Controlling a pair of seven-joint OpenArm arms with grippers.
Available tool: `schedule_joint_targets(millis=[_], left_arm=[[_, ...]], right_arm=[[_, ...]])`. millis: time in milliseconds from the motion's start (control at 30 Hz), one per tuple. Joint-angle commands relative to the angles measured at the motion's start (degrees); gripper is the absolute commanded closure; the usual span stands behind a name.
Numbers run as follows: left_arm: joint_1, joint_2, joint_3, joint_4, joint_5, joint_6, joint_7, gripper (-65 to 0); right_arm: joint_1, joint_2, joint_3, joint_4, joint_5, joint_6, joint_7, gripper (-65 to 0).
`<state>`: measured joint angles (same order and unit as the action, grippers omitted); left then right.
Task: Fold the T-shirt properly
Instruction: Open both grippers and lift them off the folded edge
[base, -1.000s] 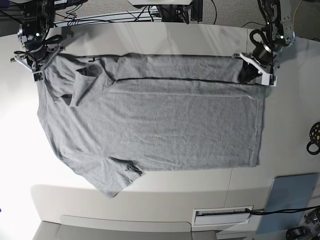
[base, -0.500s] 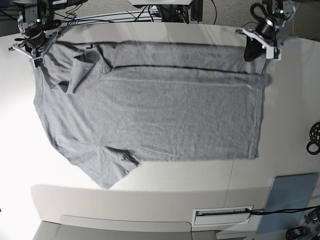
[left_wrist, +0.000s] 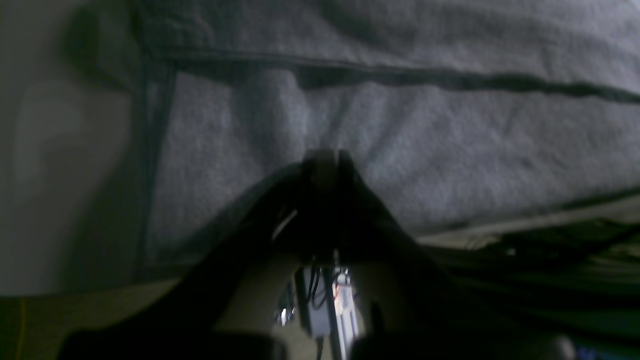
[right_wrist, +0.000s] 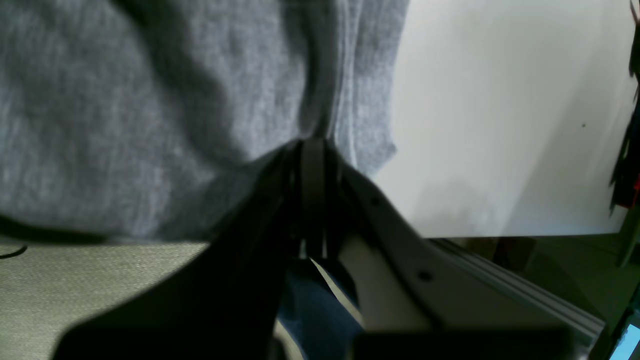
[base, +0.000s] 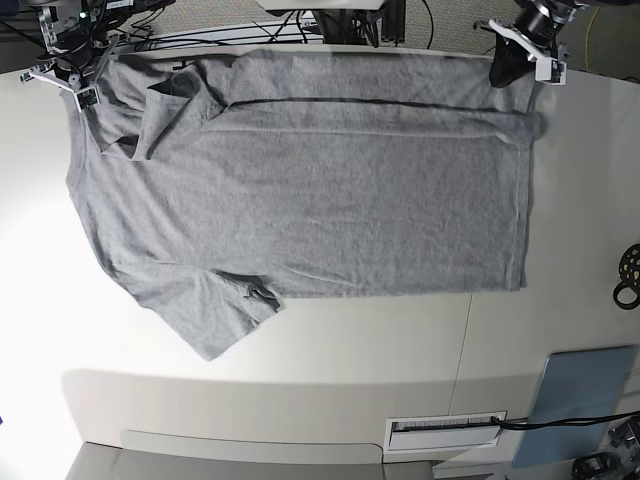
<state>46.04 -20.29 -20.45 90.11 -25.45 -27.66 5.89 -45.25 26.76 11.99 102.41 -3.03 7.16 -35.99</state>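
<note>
The heather-grey T-shirt (base: 300, 200) lies spread on the white table (base: 350, 350), plain side up, with its neck end at the base view's left and one sleeve (base: 215, 320) pointing toward the front. Its far long edge is folded over, leaving a dark crease line. My left gripper (base: 520, 62) is shut on the far hem corner; in the left wrist view the left gripper (left_wrist: 322, 160) pinches grey T-shirt cloth (left_wrist: 450, 140). My right gripper (base: 88, 90) is shut on the far shoulder end, and the right wrist view shows the right gripper (right_wrist: 314, 146) clamped on T-shirt fabric (right_wrist: 125, 100).
A grey-blue flat pad (base: 578, 405) lies at the front right. A black ring-shaped item (base: 628, 275) sits at the right edge, and a white labelled strip (base: 445, 432) is near the front. Cables (base: 250, 35) run behind the table's far edge.
Both grippers have moved toward the table's far edge, dragging the T-shirt with them. The whole shirt has slid away from the front and its far edge is stretched straighter.
</note>
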Motion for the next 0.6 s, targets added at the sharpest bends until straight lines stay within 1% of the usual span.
schedule_joint_targets(millis=[0,67,167,267,367,467,533,567], left_arm=[[2.4,-0.02,-0.48,-0.74,7.43,0.63,12.07,0.0],[2.29,-0.04,-2.29,1.42,6.4,-2.47,12.04,0.0],[1.16,-0.04,-4.48,5.68,5.25,-4.55,12.09,0.0],[-1.25,-0.22,-4.96,9.51,5.33,-4.39,12.81,0.0],[-5.01,-0.22,-4.96,12.09,5.31,-4.39,16.52,0.0],[-9.42,-0.22,-4.96,12.68,5.31,-4.31,19.41,0.0],[-12.44,-0.2,-4.96,12.66,5.31,-3.13,20.37,0.0],[-13.92,-0.2,-4.96,12.66,5.31,-1.88,20.41,0.0]], right_arm=[[-0.74,0.57,0.15,0.35,0.39,0.63,-0.37,0.0],[-0.66,0.57,0.15,0.35,0.39,0.61,0.79,0.0],[-0.26,0.57,0.15,0.37,0.39,0.57,1.03,0.0],[-0.26,0.57,0.15,0.39,0.39,0.22,1.55,0.0],[-0.17,0.57,0.24,1.88,0.17,-3.28,1.6,0.0],[-0.28,0.55,1.6,5.27,-0.04,-4.61,2.1,0.0],[-0.28,0.57,3.1,8.02,-0.04,-5.11,3.08,0.0],[-0.26,0.57,3.89,9.18,-0.04,-5.57,3.72,0.0]])
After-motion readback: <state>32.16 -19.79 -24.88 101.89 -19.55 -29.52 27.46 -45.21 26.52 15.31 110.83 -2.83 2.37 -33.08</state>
